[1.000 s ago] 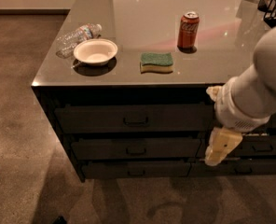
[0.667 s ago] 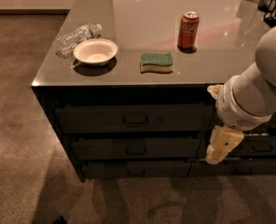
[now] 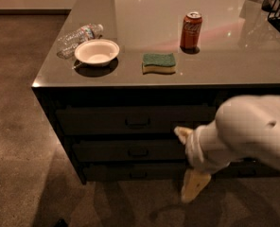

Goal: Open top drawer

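The top drawer (image 3: 130,119) is the uppermost dark front under the grey counter (image 3: 234,56), shut, with a small loop handle (image 3: 137,122) at its centre. My gripper (image 3: 187,160) is low in front of the drawer stack, right of and below that handle, not touching it. Its cream fingers (image 3: 193,186) are spread apart with nothing between them. My white arm fills the lower right and hides the right part of the lower drawers.
On the counter are a white bowl (image 3: 97,52), a lying plastic bottle (image 3: 78,36), a green sponge (image 3: 159,63) and a red can (image 3: 191,30). Two shorter drawers (image 3: 130,151) sit below the top one. Brown floor (image 3: 17,126) lies to the left.
My arm and gripper have moved left and down in front of the drawers, closer to the handles. The drawers and counter objects have not moved.
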`<state>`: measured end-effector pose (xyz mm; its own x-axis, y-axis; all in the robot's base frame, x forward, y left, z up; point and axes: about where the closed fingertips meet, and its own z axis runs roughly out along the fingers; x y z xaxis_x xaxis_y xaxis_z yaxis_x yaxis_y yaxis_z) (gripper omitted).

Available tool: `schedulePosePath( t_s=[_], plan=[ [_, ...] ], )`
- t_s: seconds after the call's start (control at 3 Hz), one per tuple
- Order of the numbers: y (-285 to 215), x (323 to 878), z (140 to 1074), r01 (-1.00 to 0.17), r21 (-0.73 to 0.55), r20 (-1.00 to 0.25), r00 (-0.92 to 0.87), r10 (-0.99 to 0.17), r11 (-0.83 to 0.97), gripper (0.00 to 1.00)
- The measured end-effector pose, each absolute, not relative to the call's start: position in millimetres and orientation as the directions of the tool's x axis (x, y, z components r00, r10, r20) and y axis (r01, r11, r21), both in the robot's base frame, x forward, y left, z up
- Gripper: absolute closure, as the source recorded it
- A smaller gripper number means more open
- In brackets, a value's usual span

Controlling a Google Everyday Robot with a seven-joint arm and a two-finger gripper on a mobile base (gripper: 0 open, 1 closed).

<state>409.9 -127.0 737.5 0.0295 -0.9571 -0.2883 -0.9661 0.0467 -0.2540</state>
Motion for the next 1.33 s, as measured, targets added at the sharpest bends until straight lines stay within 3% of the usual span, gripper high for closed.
schedulePosePath(
  t_s=[0.67, 1.33],
  plan=[
    [-120, 411, 725, -0.954, -0.299, -0.281, 0.085, -0.956, 0.003, 0.00],
    [-126, 482, 723, -0.914, -0.406, -0.201, 0.071, -0.977, 0.016, 0.00]
  ],
)
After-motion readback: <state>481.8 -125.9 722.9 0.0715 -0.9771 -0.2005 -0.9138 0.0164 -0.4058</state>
